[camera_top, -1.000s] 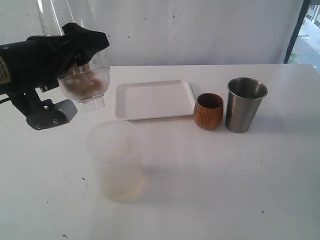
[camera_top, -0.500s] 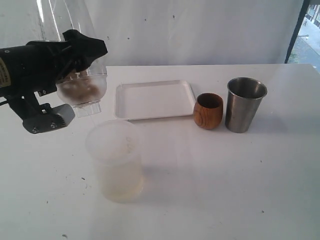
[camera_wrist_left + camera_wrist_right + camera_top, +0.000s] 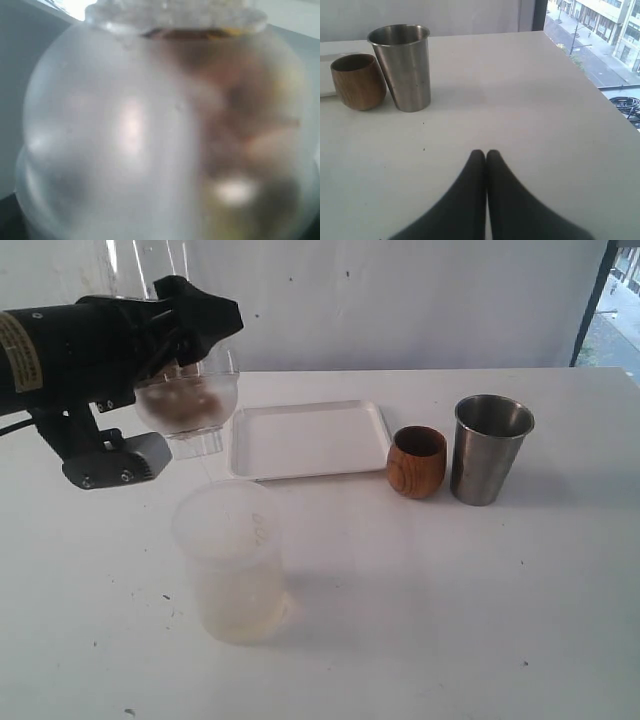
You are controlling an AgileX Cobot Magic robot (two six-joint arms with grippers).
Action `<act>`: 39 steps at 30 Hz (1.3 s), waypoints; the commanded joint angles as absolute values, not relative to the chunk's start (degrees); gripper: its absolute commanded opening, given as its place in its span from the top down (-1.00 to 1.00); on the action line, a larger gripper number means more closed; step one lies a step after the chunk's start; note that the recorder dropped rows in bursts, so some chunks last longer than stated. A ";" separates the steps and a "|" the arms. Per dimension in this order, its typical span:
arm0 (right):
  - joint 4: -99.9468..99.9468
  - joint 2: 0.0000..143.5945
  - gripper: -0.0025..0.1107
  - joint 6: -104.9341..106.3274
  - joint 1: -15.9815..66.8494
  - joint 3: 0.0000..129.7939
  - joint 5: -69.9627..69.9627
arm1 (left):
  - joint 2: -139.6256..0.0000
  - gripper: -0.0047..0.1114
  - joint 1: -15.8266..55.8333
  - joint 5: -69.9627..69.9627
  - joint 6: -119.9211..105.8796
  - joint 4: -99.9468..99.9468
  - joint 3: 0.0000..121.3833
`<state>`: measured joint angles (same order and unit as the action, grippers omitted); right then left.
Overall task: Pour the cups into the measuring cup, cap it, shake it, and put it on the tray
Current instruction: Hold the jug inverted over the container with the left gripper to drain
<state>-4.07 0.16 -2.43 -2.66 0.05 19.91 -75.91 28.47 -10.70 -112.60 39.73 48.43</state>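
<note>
Your left claw (image 3: 190,332) is clamped wide around the measuring cup (image 3: 186,400), holding it in the air with the capped end down, just left of the tray (image 3: 300,471). This looks like the shaking step. Next you likely need to right it and lower it onto the tray. Brown contents pool in its cloudy domed end. Your right claw (image 3: 486,155) is pinched shut and empty.

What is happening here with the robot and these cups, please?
The left gripper holds the measuring cup in the air near the left end of the tray; brown contents show inside, and it looks capped. The wooden cup and the steel tumbler stand upright to the right of the tray. A frosted tub stands in front. The right gripper is shut and empty, low over the table.
</note>
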 commanded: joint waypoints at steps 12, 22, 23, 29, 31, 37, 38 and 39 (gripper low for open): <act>-4.44 0.00 0.96 -2.19 -2.36 0.00 19.58 | -75.34 0.92 28.75 -9.09 -112.51 42.48 49.46; -4.44 0.00 0.96 -2.19 -2.36 0.00 19.58 | -75.34 0.92 28.75 -6.72 -111.62 43.66 49.46; -4.44 0.00 0.96 -2.19 -2.36 0.00 19.58 | -75.34 0.92 28.75 -6.59 -111.48 43.66 49.46; -4.44 0.00 0.96 -2.19 -2.36 0.00 19.58 | -75.34 0.92 28.75 -4.51 -110.99 43.66 49.46; -4.44 0.00 0.96 -2.19 -2.36 0.00 19.58 | -75.34 0.92 28.75 -4.25 -110.32 43.66 49.46; -4.44 0.00 0.96 -2.19 -2.36 0.00 19.58 | -75.34 0.92 28.75 -4.25 -109.16 43.66 49.46; -4.44 0.00 0.96 -2.19 -2.36 0.00 19.58 | -75.34 0.92 28.75 -4.09 -109.16 43.66 49.46; -4.44 0.00 0.96 -2.19 -2.36 0.00 19.58 | -75.34 0.92 28.75 -4.10 -109.05 43.66 49.46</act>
